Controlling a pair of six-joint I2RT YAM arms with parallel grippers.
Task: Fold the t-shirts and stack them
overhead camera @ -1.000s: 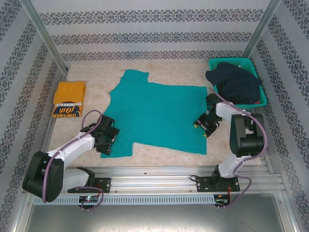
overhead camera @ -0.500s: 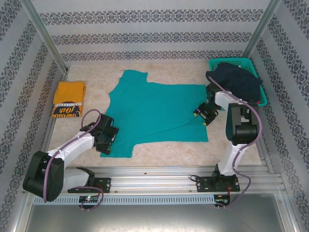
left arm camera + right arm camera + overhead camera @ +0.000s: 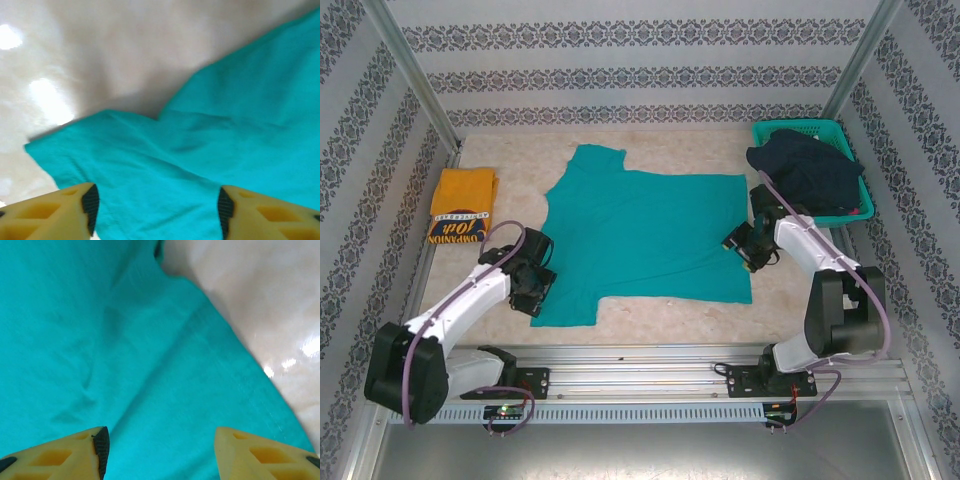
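A: Yellow tee lies folded at 9 o'clock. Left gripper, jaws apart, is above the 7 o'clock sleeve of the teal tee.
B: Right gripper, also agape, is above the 3 o'clock hem. Tee lies flat; I judge folding comes next.
A: Pale marbled table; basket at 2 o'clock; patterned walls.
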